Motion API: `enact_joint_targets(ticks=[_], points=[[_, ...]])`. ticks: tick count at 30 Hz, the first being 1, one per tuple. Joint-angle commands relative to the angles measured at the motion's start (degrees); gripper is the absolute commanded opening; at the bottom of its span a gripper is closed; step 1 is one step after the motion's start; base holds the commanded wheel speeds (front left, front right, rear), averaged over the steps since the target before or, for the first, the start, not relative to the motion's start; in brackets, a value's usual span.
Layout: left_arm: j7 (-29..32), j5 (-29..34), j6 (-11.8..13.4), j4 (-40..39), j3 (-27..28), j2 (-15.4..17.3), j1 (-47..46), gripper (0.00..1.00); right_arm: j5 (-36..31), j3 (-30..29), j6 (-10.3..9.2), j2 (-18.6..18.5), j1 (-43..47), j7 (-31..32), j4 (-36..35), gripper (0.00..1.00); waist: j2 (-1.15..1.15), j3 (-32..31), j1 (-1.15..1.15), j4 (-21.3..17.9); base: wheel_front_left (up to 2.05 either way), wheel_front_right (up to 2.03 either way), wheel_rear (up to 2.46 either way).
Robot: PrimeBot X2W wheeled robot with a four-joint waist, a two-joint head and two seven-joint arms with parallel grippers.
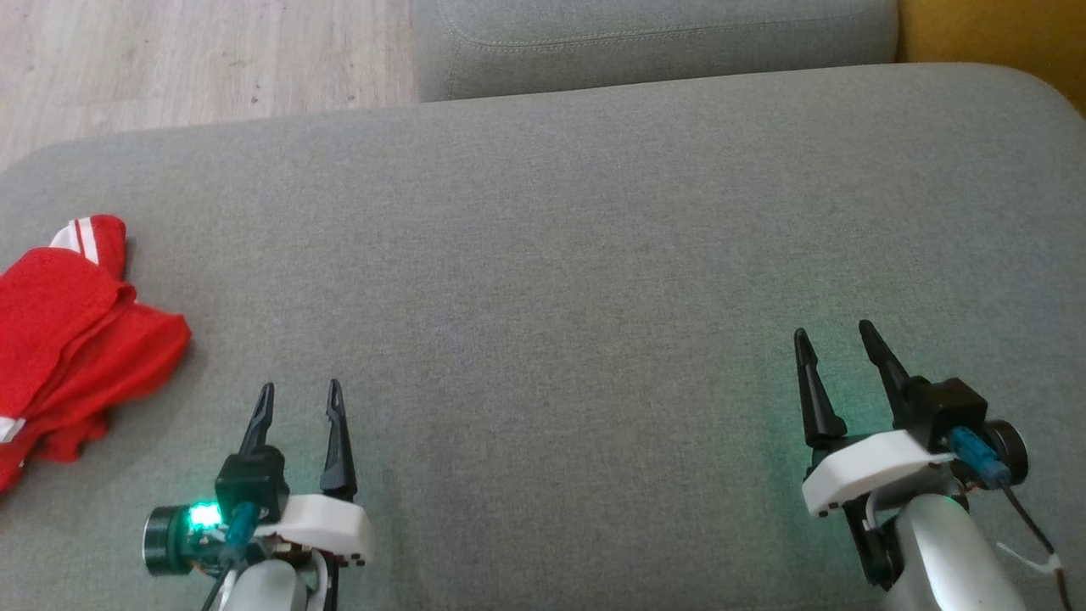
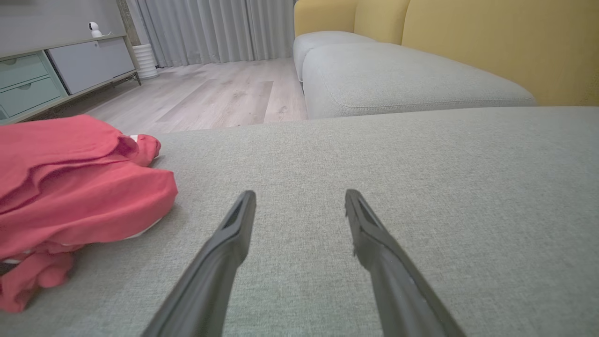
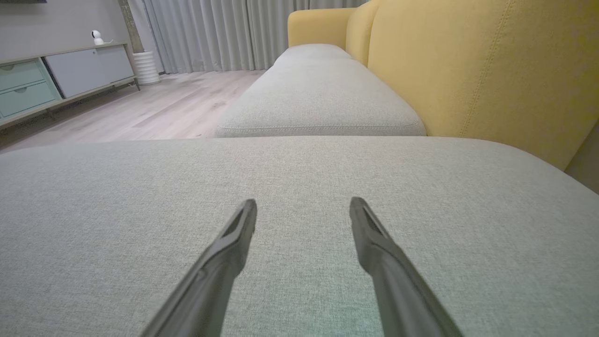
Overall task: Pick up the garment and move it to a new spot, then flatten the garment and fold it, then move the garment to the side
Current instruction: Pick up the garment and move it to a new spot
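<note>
The garment (image 1: pixel 76 339), a red T-shirt with a bit of white stripe trim, lies bunched at the left edge of the grey cushion (image 1: pixel 551 255). In the left wrist view the garment (image 2: pixel 70 187) is a crumpled red heap to the left of my fingers. My left gripper (image 1: pixel 301 396) stands open over the cushion, just right of the heap and apart from it, holding nothing. My right gripper (image 1: pixel 836 331) is open too, far to the right over bare cushion. In their own views the left gripper (image 2: pixel 299 199) and right gripper (image 3: pixel 303 208) show spread, empty fingers.
A second grey seat cushion (image 1: pixel 653 42) lies beyond the first, with a yellow sofa back (image 3: pixel 491 70) to the right. Wooden floor (image 1: pixel 195 59) lies beyond the cushion's far left edge. A low cabinet (image 2: pixel 56 75) and curtains (image 2: pixel 215 28) stand across the room.
</note>
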Motion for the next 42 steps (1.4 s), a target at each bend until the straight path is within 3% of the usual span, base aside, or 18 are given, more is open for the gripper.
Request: enact_joint_targets(ticks=[1,11,18,23,29,35,42], points=[[-0.71,0.29,0.35,-1.36,1.26,0.2,-0.43,1.0,-0.28,1.27,-0.04,-0.12,-1.89,-0.79,-1.31,1.0,0.0,-0.1,0.0,0.05,0.0,0.0,0.0],[-0.71,-0.47,0.44,-0.78,0.65,0.16,-0.8,1.0,-0.35,1.65,-0.04,-0.12,-2.51,-0.79,-0.25,1.0,0.0,0.45,0.0,2.38,0.0,0.0,0.0],[-0.71,-1.54,1.3,-0.49,1.77,0.16,-0.92,1.0,0.38,3.09,-0.04,-0.12,-2.54,-0.79,0.23,1.0,0.0,1.29,0.0,10.95,0.0,0.0,0.0],[-0.71,-1.88,1.9,-0.33,4.75,0.16,-0.19,1.0,1.6,5.22,-0.04,-0.12,-2.71,-0.79,0.98,1.0,0.0,1.45,0.0,18.31,0.0,0.0,0.0],[-0.71,-1.72,1.76,-0.43,8.66,0.43,1.38,1.0,3.57,9.58,-0.04,-0.12,-3.71,-0.79,1.84,1.0,0.0,1.74,0.0,24.41,0.0,0.0,0.0],[-0.71,-1.63,1.01,-0.44,11.88,0.49,1.85,1.0,3.66,11.87,-0.04,-0.12,-4.42,-0.79,2.7,1.0,0.0,2.66,0.0,26.47,0.0,0.0,0.0],[-0.71,-1.56,-1.46,-1.02,16.12,4.39,-3.81,1.0,2.68,14.33,-0.04,-0.12,-6.59,-0.79,3.13,1.0,0.0,5.93,0.0,23.88,0.0,0.0,0.0]])
